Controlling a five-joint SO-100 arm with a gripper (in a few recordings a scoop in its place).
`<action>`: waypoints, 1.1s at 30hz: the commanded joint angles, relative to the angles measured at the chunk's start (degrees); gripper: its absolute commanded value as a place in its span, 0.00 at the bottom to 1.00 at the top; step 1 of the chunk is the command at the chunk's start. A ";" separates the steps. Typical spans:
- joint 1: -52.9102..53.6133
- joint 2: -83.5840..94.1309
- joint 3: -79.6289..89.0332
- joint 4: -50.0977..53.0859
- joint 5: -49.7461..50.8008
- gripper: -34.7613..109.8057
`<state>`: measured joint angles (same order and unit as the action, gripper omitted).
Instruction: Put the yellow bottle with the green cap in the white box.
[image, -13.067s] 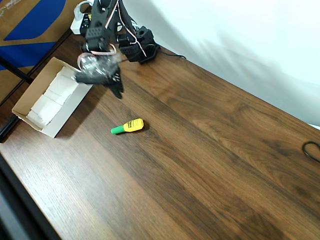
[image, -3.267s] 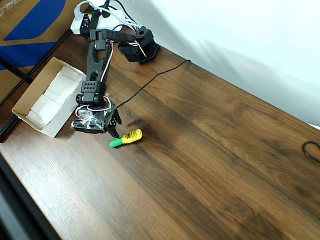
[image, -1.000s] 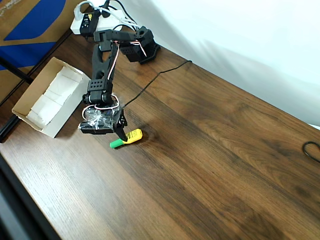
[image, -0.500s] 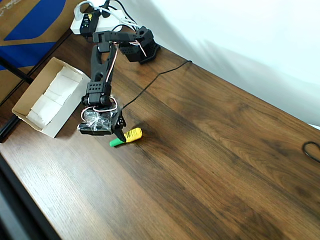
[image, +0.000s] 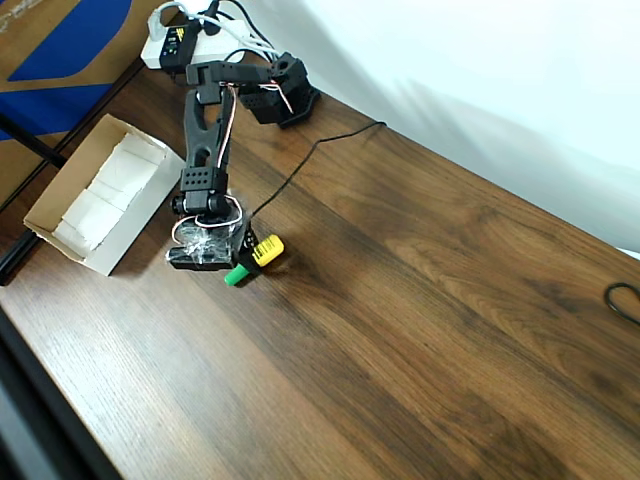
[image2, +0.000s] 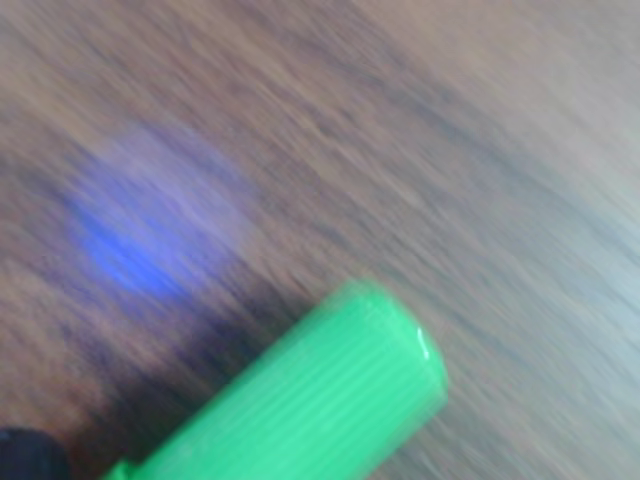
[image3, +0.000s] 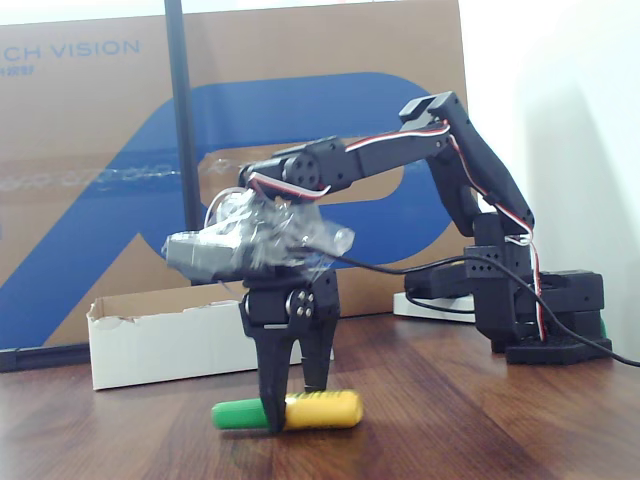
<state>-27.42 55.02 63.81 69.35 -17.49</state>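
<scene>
Currently my gripper (image3: 288, 408) points straight down at the table (image: 420, 300), one finger (image3: 270, 395) in front of the yellow bottle (image3: 322, 409) and the other behind it, so the jaws straddle it near where the body meets the green cap (image3: 238, 415). Whether the fingers press on it or only bracket it, I cannot tell. The bottle lies on its side on the wood; in the overhead view the cap (image: 236, 275) points lower left and the yellow end (image: 267, 250) upper right, with my gripper (image: 246, 262) across the middle. The wrist view is blurred but shows the ribbed cap (image2: 310, 400) close above wood grain. The white box (image: 60, 195) sits well to the left of the bottle, open, with white padding (image: 110, 190) inside.
</scene>
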 joint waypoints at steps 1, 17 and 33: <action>-0.79 4.57 0.79 0.18 -1.76 0.38; -0.26 10.46 3.34 0.44 -1.93 0.24; 7.29 38.67 15.82 1.05 2.81 0.24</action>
<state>-22.15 85.25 79.72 69.96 -15.21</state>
